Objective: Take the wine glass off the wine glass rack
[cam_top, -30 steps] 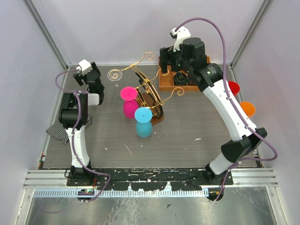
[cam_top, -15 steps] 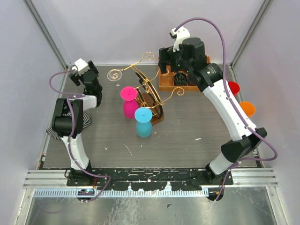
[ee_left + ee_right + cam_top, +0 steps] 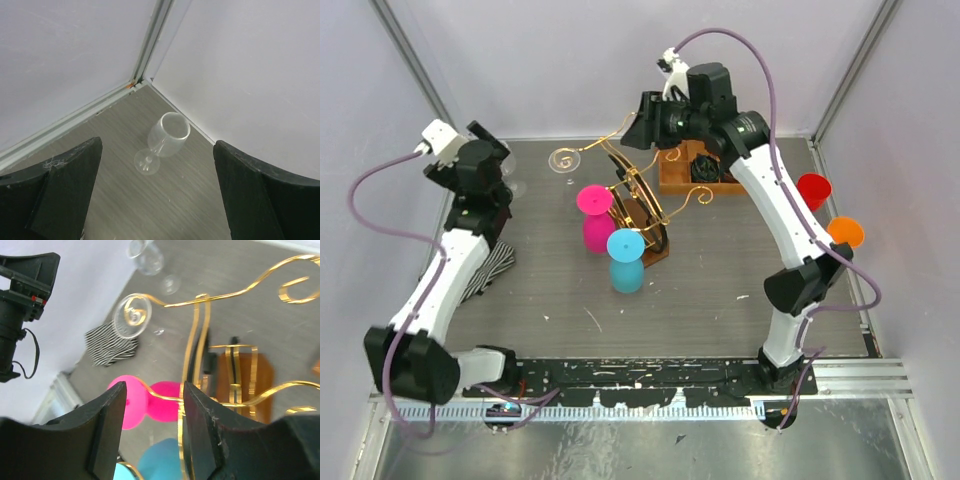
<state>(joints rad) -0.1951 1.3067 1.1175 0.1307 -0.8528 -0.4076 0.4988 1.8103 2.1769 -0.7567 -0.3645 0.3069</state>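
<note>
- Note the left end effector (image 3: 157, 162): spread wide, empty, above a clear wine glass (image 3: 164, 136) standing upright on the worktop (image 3: 125, 210) in the far left corner.
- Lower the right end effector (image 3: 155, 405), likewise released, from above the wine glass rack (image 3: 194, 335) toward the second clear glass (image 3: 131, 315), apparently hanging at a scroll end.
- Clench on the stem; slide outward past the curl.
- Avoid the pink glass (image 3: 593, 200) and blue glass (image 3: 625, 245).

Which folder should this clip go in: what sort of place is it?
Likely a robot lab cell: plain white panel walls box in a grey wood-grain table, and a white-and-black left arm and right arm stand on a metal rail.
</note>
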